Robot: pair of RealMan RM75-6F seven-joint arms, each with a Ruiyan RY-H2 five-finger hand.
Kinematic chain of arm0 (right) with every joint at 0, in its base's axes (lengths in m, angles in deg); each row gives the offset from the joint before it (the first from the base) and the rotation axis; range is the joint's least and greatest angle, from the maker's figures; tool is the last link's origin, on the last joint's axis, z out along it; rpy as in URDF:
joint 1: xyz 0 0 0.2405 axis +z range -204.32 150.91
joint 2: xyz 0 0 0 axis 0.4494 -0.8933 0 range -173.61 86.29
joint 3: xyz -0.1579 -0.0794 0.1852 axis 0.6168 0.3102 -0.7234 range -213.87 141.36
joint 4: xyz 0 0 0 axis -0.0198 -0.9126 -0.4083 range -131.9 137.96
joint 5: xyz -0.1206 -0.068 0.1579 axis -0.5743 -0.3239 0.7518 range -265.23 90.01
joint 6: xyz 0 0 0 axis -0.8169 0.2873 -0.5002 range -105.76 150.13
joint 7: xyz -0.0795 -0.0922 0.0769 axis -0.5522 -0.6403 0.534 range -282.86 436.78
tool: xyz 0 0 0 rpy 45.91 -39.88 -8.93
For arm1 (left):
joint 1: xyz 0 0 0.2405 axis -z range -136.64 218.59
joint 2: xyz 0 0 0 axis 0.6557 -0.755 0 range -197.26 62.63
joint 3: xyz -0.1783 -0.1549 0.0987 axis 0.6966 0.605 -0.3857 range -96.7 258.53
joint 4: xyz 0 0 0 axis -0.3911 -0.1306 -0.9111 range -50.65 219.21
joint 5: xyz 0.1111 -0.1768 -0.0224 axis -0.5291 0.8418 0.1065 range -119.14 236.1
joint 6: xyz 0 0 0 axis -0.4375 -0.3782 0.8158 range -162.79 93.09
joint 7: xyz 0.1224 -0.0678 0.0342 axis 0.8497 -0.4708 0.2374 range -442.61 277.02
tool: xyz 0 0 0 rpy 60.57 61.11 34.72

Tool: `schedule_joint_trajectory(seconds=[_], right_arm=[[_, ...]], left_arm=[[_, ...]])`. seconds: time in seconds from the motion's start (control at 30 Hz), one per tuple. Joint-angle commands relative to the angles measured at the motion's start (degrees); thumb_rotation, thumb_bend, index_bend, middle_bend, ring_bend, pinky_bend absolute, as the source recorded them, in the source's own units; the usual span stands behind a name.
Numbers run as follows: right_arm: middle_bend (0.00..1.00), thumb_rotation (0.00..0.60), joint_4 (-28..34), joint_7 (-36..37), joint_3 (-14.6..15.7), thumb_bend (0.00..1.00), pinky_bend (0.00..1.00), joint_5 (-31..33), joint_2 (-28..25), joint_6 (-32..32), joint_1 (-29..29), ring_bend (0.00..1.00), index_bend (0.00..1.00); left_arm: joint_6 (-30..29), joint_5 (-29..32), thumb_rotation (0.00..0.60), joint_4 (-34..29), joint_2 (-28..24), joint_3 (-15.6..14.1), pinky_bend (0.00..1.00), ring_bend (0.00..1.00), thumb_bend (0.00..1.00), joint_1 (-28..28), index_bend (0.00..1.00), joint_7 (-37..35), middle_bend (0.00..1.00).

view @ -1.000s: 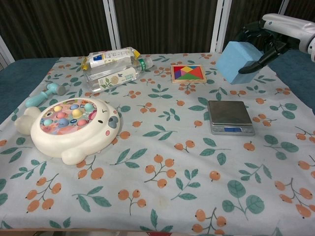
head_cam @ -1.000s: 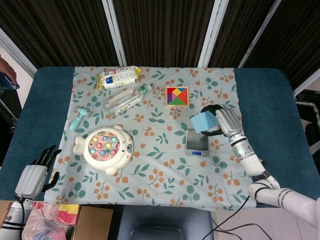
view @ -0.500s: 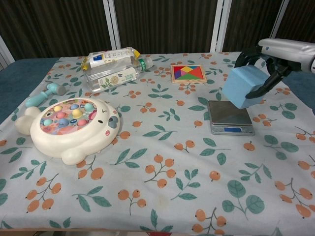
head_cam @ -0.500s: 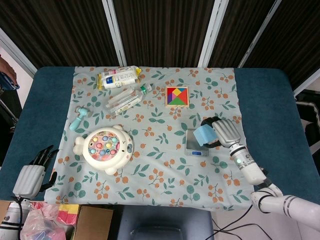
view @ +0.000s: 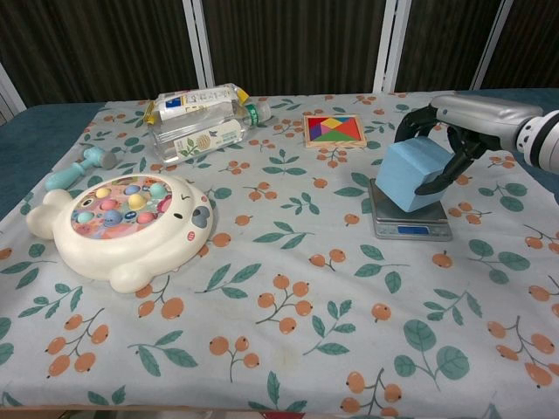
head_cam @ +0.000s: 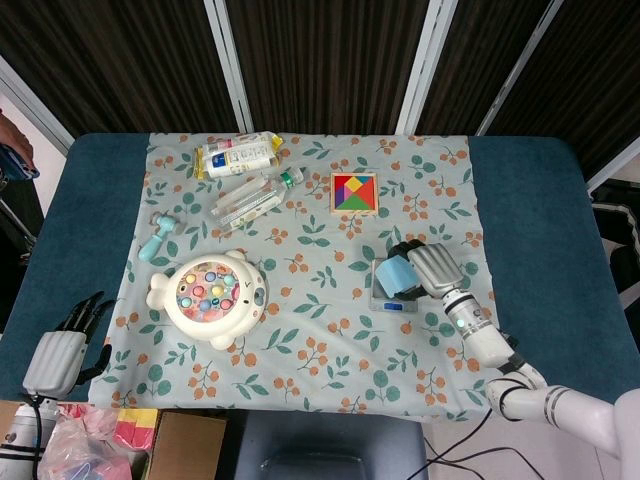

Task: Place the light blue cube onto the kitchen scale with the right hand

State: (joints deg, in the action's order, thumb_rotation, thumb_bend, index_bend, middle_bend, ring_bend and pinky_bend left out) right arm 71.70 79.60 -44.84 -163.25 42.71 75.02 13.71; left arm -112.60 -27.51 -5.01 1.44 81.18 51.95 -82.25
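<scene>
Chest view, current state: the right hand (view: 454, 131) grips the light blue cube (view: 412, 174), fingers wrapped over its top and far side. The cube sits low over the kitchen scale (view: 410, 210); its lower edge appears to touch the platform, though contact cannot be confirmed from this angle.

Change over the last second:
1. The cube was held high, behind and to the right of the scale.
2. The right hand has lowered it forward and down in 2 visible stages.
3. The cube now covers most of the platform; the front strip with the display and some of the steel plate at the cube's front and sides still show.

Head view confirms the position: the cube (head_cam: 395, 275) lies over the scale (head_cam: 394, 300), with the right hand (head_cam: 425, 266) beside and above it.

The left hand (head_cam: 62, 345) hangs at the near table edge, fingers apart, holding nothing.

Task status: transport is judged complete or nearly so. Remaining step: confirm the cube rests flat, then release and withdraw upward. Risk: the cube looks slightly tilted, so a release before full seating may let it tip or slide off the platform.
</scene>
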Motion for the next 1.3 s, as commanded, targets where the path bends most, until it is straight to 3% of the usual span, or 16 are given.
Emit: schedule_joint_trajectory(seconds=[0.03, 0.5, 0.63, 0.93, 1.1, 1.17, 1.3], right_arm=[[0.72, 0.6, -0.19, 0.3, -0.02, 0.4, 0.79, -0.25, 0.04, 0.16, -0.05, 0.66, 0.82], [0.53, 0.6, -1.59, 3.06, 0.49, 0.39, 0.76, -0.69, 0.04, -2.21, 0.25, 0.45, 0.59], [0.44, 0.6, -1.34, 4.25, 0.68, 0.3, 0.73, -0.98, -0.53, -3.06, 0.37, 0.37, 0.45], [0.3, 0.6, -0.18, 5.89, 0.95, 0.2, 0.71, -1.88, -2.29, -3.28, 0.24, 0.23, 0.13], [0.24, 0.6, 0.69, 5.68, 1.04, 0.15, 0.68, -1.88, -3.09, -3.28, 0.08, 0.18, 0.06], [0.21, 0.6, 1.11, 5.75, 1.15, 0.14, 0.65, -1.77, -3.52, -3.74, 0.1, 0.16, 0.04], [0.15, 0.6, 3.05, 5.93, 1.28, 0.11, 0.48, -2.05, -5.27, -3.64, -0.16, 0.12, 0.0]], left_arm=[[0.0, 0.02, 0.6, 0.08, 0.02, 0.0, 0.39, 0.08, 0.47, -0.03, 0.13, -0.21, 0.03], [0.32, -0.27, 0.6, 0.21, 0.16, -0.2, 0.39, 0.08, 0.47, 0.07, 0.13, -0.38, 0.03], [0.23, -0.32, 0.6, 0.02, 0.1, -0.27, 0.39, 0.08, 0.47, -0.02, 0.13, -0.28, 0.03], [0.56, -0.25, 0.6, 0.29, 0.27, -0.25, 0.39, 0.08, 0.47, 0.14, 0.13, -0.38, 0.03], [0.59, -0.3, 0.6, 0.23, 0.34, -0.26, 0.39, 0.08, 0.47, 0.17, 0.13, -0.22, 0.03], [0.59, -0.37, 0.6, 0.2, 0.35, -0.28, 0.39, 0.08, 0.47, 0.19, 0.13, -0.14, 0.03], [0.58, -0.4, 0.6, 0.13, 0.33, -0.31, 0.39, 0.08, 0.47, 0.18, 0.13, -0.03, 0.03]])
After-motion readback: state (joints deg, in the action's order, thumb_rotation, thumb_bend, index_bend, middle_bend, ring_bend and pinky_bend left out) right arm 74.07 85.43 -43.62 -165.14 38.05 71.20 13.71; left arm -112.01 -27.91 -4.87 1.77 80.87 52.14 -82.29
